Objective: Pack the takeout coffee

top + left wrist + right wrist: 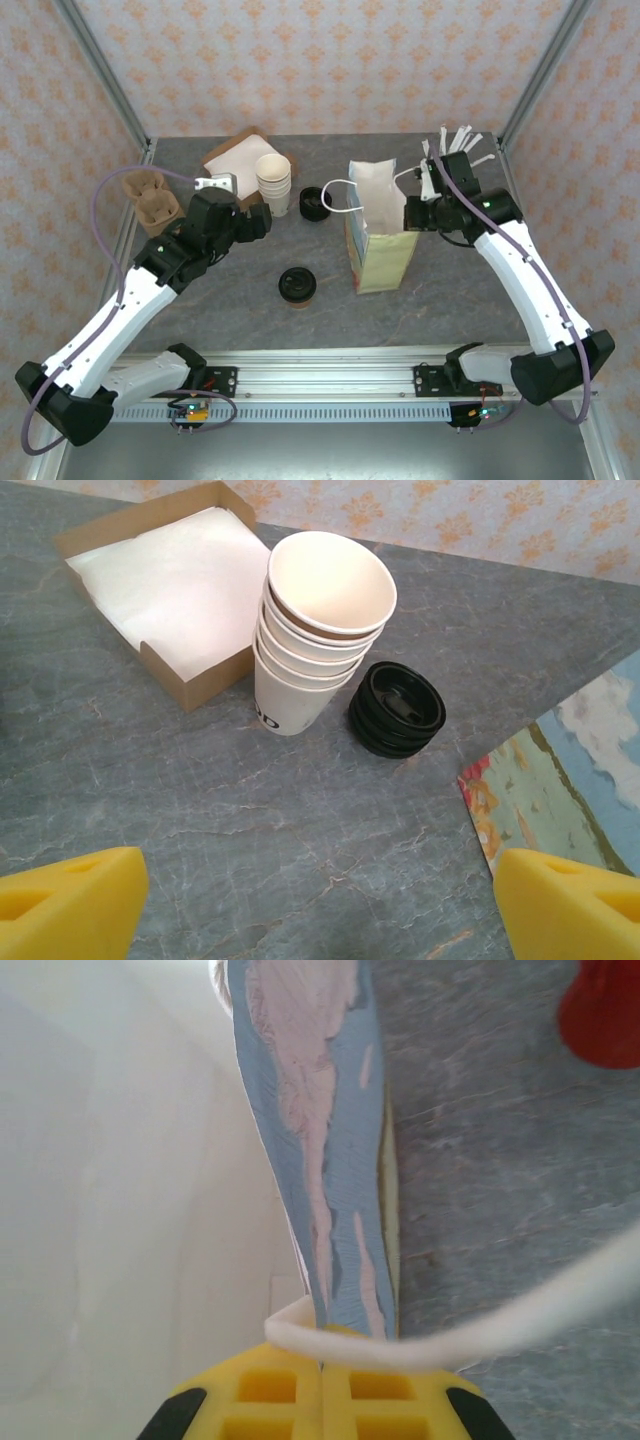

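The takeout coffee (297,286), a small tan cup under a round black lid, stands upright on the grey table, left of the paper bag (380,235). The bag stands open and upright. My right gripper (412,214) is shut on the bag's right wall at the rim; in the right wrist view its yellow pads (280,1390) pinch the blue-printed bag (310,1140), with the white handle (480,1330) looped across them. My left gripper (262,224) hovers open behind and left of the coffee, nothing between its yellow fingers (70,905), facing the cup stack.
A stack of lidless cups (315,640) and a pile of loose black lids (397,708) stand at the back. A cardboard box of napkins (170,575) lies behind them. A brown cup carrier (150,198) sits far left, white stirrers (455,145) at back right.
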`<state>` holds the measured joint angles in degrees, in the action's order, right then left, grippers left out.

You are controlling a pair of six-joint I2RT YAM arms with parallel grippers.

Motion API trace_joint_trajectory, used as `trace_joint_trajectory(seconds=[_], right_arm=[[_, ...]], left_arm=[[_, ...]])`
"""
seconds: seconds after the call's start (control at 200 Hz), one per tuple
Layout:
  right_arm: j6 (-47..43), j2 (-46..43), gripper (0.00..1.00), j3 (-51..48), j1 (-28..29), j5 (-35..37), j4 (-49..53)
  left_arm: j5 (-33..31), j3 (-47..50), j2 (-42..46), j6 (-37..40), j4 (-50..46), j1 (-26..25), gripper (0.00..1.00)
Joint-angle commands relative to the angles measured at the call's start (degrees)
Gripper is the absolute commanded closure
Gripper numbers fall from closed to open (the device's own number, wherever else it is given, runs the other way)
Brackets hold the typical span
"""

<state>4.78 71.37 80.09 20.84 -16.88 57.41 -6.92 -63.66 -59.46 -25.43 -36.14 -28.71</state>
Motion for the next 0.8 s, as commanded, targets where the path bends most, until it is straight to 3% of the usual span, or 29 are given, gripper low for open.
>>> trace_joint_trajectory(seconds=[0.0,0.095,0.305,0.37,0.44,0.596,0.621,0.796], right_arm=[[-1.9,-0.4,1.0,-0.9,0.5,-2.5,-1.5],[-3.4,0.4,1.0,-0.2,0.5,0.8,-1.1],[-5.4,2.1,0.95,0.2,0.5,-1.3,-1.2],[-5.4,2.1,0.87,0.6,0.4,-0.5,-1.0],[-5.4,1.8,0.72,1.7,0.5,1.4,-0.4],[-4.7,-0.5,0.48,2.9,0.5,4.8,-0.6],[-4.5,-1.4,0.38,2.8,0.5,5.0,-1.1],[-4.2,-7.1,0.27,0.7,0.7,4.4,-7.2]], left_arm=[[-1.6,-2.1,-0.7,1.0,-1.6,0.6,0.1],[-1.9,-2.4,-0.9,1.1,-2.0,0.9,0.1],[-2.6,-2.5,-0.7,0.9,-3.6,3.5,0.1],[-2.5,-2.7,-0.6,0.7,-4.4,5.2,0.1],[-2.5,-3.7,-0.6,0.5,-5.8,7.7,0.1],[-2.3,-7.0,-2.6,0.0,-9.9,16.5,0.1],[-2.1,-7.4,-3.0,-0.2,-10.4,18.2,0.1],[1.8,-9.4,-6.7,-1.7,-10.8,31.9,0.1]])
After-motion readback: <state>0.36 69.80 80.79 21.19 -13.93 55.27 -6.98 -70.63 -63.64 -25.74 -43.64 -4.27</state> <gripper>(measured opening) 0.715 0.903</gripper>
